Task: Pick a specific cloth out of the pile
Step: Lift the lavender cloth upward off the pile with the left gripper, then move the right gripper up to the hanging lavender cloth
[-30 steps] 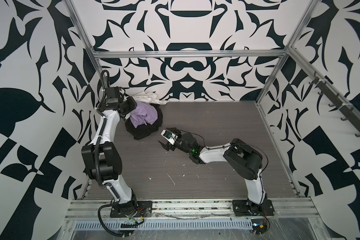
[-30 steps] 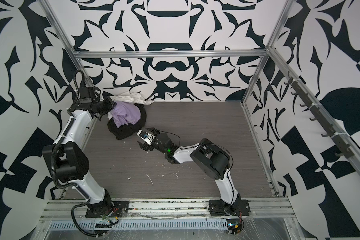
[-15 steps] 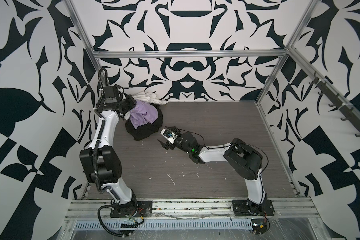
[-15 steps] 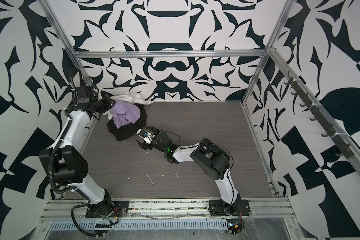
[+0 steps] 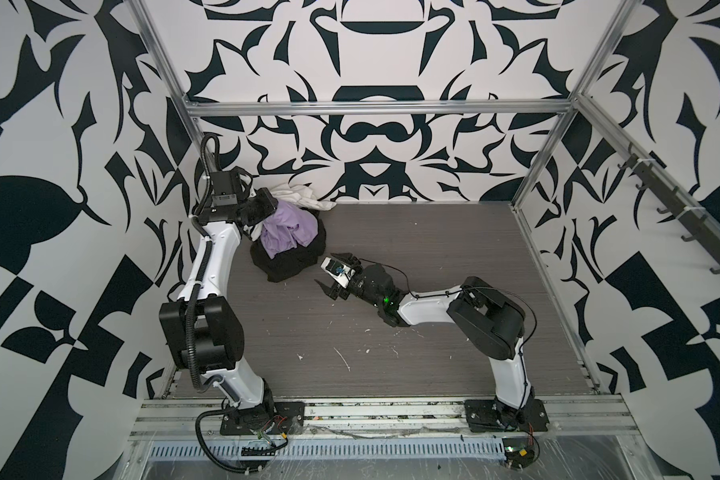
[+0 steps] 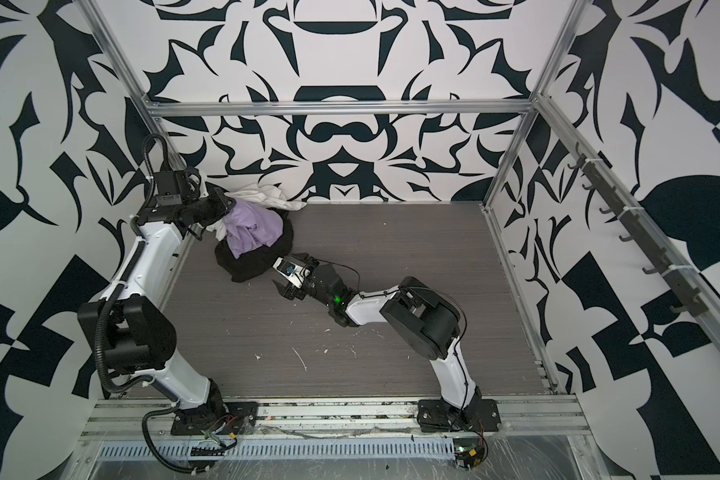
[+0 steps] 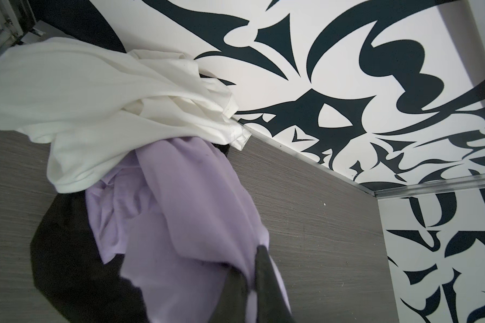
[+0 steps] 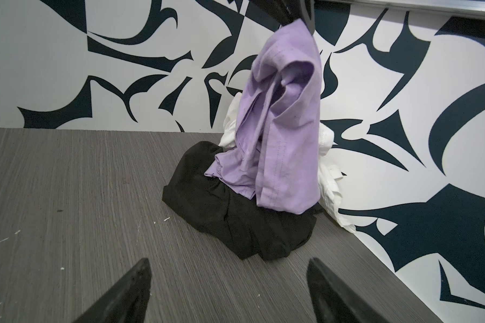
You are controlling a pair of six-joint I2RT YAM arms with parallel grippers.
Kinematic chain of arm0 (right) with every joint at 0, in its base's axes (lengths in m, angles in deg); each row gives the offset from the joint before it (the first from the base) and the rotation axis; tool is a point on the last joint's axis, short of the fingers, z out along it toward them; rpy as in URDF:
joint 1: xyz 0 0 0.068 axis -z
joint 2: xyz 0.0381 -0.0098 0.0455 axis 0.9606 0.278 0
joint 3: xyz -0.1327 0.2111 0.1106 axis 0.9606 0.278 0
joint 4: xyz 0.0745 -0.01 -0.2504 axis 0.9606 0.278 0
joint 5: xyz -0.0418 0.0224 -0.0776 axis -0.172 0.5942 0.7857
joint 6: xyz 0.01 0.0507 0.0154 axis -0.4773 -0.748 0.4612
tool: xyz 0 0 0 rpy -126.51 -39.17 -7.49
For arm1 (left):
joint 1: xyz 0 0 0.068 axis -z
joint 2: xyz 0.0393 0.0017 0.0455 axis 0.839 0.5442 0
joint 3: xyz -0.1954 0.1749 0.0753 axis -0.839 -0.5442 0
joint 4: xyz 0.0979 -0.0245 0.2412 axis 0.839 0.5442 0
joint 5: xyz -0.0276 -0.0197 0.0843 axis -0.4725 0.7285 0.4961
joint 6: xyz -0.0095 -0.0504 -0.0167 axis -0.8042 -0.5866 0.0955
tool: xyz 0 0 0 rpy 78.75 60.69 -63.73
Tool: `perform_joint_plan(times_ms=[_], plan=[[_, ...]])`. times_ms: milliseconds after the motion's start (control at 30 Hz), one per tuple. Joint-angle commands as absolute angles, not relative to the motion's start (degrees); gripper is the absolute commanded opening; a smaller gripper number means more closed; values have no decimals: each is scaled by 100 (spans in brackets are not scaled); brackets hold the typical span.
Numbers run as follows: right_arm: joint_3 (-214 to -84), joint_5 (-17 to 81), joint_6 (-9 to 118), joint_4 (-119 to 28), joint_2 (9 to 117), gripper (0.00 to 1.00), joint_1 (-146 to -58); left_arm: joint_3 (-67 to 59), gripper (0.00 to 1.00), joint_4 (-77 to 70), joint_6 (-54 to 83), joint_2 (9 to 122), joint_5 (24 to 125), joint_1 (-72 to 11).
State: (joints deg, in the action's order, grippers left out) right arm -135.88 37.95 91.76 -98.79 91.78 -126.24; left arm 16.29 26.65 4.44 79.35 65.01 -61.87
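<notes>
**Scene layout.** In both top views the pile (image 5: pixel 304 251) (image 6: pixel 262 253) sits at the 11 o'clock corner of the grey table (image 5: pixel 433 270) (image 6: pixel 391 249), against the patterned wall (image 5: pixel 371 137).

**Task item.** The lavender cloth (image 5: pixel 287 226) (image 6: pixel 252 230) is the top layer of the pile. One end is raised off the heap. The lower folds rest on the black cloth (image 5: pixel 285 266) (image 6: pixel 246 268). In the right wrist view the lavender cloth (image 8: pixel 286 125) hangs as a near-upright column, and its bottom edge touches the black cloth (image 8: pixel 235 223). The off-white cloth (image 5: pixel 302 194) (image 6: pixel 265 193) lies at 12 o'clock of the lavender cloth, along the wall base. In the left wrist view the off-white cloth (image 7: pixel 81 98) overlaps one edge of the lavender cloth (image 7: pixel 185 209).

**Left gripper.** The left gripper (image 5: pixel 272 210) (image 6: pixel 228 206) is at 10 o'clock of the lavender cloth. Its jaws are closed fully on a fold of that cloth. The left wrist view shows the dark fingers (image 7: pixel 263 279) pressed together with lavender fabric pinched between them.

**Right gripper.** The right gripper (image 5: pixel 329 270) (image 6: pixel 285 270) is at 4 o'clock of the pile, low over the table and near the black cloth without touching it. Its jaws are spread wide and hold nothing. In the right wrist view both fingertips (image 8: pixel 144 265) flank bare table, pointing toward the pile.
</notes>
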Motion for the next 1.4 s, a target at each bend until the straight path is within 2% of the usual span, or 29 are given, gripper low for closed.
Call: perform_joint_plan(times_ms=[0,1000,1200,1367], plan=[[-13729,3740,9106,-10161,9010,89,-12652,1653,0,2556,575,7528,6493,-6136],[-13957,3621,8955,-10171,9107,89,-12658,1580,0,2357,847,6777,6566,-5858],[-13981,3460,9021,-10277,9064,90,-12645,891,0,1343,1063,6292,6204,-5820],[-14058,3390,9069,-10273,9028,91,-12624,759,0,1159,1236,6042,5973,-5822]])
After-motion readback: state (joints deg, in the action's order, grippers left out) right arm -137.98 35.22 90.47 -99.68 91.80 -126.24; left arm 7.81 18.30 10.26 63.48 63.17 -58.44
